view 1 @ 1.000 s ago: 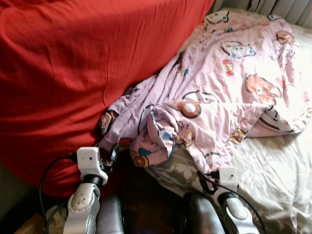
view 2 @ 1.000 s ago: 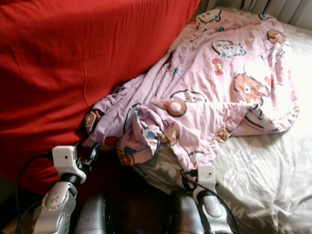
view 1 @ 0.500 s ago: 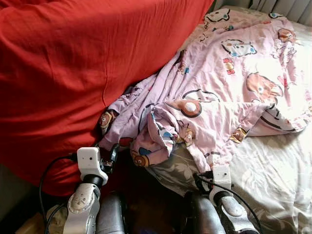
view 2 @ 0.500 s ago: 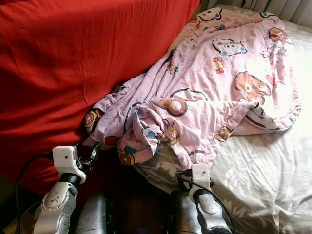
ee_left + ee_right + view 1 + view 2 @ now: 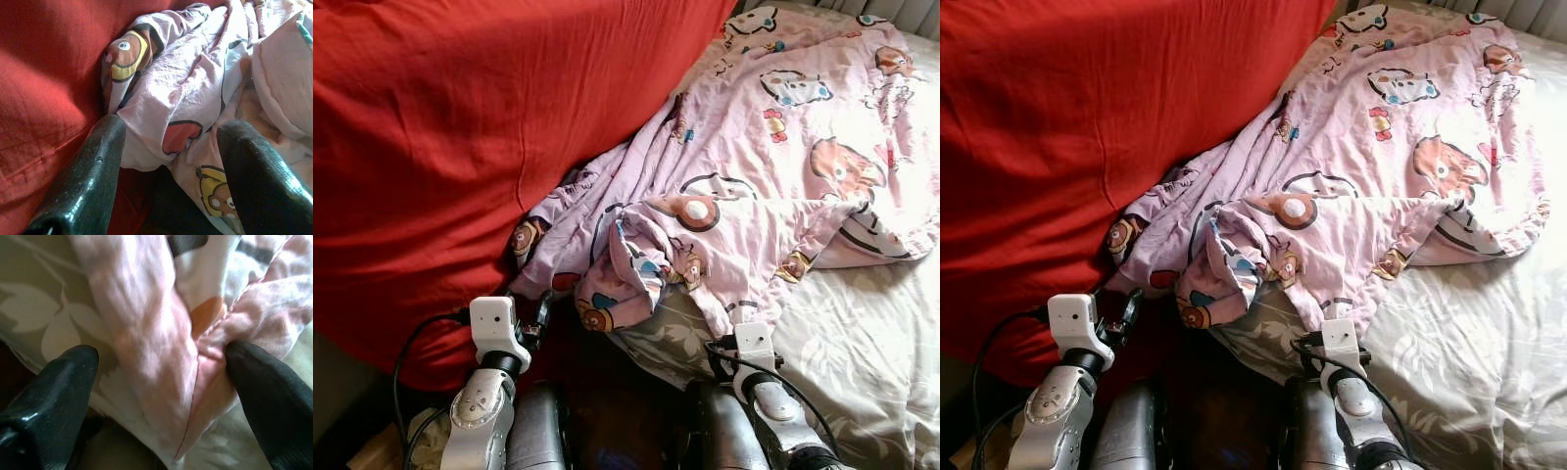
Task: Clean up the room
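right gripper (image 5: 161,367) fingers apart, straddling pink blanket (image 5: 773,176) corner, nearer than left gripper (image 5: 168,161), also spread

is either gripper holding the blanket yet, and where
Nothing held. Both the left gripper and right gripper are open, jaws straddling edge folds of the pink cartoon blanket.

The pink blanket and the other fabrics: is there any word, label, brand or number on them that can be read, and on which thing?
None can be read.
The pink blanket bears only cartoon animals, no letters.
The red cover is plain.
The grey sheet has a leaf pattern only.
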`<state>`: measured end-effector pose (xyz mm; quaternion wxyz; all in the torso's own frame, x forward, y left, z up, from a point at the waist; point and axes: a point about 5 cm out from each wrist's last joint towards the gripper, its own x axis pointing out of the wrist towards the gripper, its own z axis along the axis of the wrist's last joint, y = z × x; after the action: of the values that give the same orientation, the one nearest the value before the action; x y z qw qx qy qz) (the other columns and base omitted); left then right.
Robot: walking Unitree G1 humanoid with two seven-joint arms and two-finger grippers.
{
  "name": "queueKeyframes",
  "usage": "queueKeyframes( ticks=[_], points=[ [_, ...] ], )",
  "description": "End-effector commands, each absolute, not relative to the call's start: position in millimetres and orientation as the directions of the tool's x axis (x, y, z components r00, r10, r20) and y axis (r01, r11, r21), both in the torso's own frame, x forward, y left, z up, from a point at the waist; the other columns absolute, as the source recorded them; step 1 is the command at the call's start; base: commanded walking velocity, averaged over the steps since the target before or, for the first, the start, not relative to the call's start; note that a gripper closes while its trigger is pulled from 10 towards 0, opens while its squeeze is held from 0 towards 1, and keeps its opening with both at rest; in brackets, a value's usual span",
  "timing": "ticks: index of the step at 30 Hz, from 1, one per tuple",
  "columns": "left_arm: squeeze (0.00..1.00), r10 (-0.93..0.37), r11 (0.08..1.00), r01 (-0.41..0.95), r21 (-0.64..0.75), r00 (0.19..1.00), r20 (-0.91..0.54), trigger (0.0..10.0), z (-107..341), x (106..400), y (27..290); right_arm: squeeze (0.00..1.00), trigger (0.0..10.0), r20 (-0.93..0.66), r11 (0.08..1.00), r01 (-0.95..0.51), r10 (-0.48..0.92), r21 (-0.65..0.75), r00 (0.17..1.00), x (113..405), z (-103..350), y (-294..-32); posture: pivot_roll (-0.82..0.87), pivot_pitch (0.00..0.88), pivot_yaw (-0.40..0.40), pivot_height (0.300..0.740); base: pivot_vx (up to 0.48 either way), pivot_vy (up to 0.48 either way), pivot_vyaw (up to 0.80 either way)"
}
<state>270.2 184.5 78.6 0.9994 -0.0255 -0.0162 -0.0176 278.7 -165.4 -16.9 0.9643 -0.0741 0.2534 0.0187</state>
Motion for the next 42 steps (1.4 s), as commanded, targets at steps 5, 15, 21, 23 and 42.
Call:
queueKeyframes(
  ticks=[5,15,21,23,42],
  points=[
    [0.00,-0.031,0.998,0.031,-0.046,1.000,0.002,10.0,73,265,185,0.00,10.0,-0.560,0.980,-0.110,-0.002,-0.165,0.828,268,-28,-163,0.15,0.254,-0.039,0.591,0.000,0.000,0.00],
    [0.00,-0.031,0.998,0.031,-0.049,1.000,0.001,10.0,72,264,184,0.00,10.0,-0.556,0.972,-0.066,-0.072,-0.225,0.828,267,-29,-173,0.16,0.250,-0.039,0.591,0.000,0.000,0.00],
    [0.00,-0.030,0.998,0.030,-0.051,1.000,0.000,10.0,72,263,184,0.00,10.0,-0.520,0.959,-0.005,-0.150,-0.284,0.841,271,-23,-183,0.16,0.248,-0.040,0.591,0.000,0.000,0.00],
    [0.00,-0.030,0.998,0.030,-0.052,1.000,-0.001,10.0,71,263,184,0.00,10.0,-0.515,0.956,-0.017,-0.141,-0.291,0.846,272,-23,-182,0.16,0.245,-0.039,0.591,0.000,0.000,0.00],
    [0.00,-0.027,0.998,0.027,-0.050,1.000,-0.005,10.0,70,262,183,0.00,0.0,-0.504,0.968,-0.096,-0.036,-0.233,0.863,272,-23,-161,0.16,0.240,-0.044,0.591,0.000,0.000,0.00]
  ],
)
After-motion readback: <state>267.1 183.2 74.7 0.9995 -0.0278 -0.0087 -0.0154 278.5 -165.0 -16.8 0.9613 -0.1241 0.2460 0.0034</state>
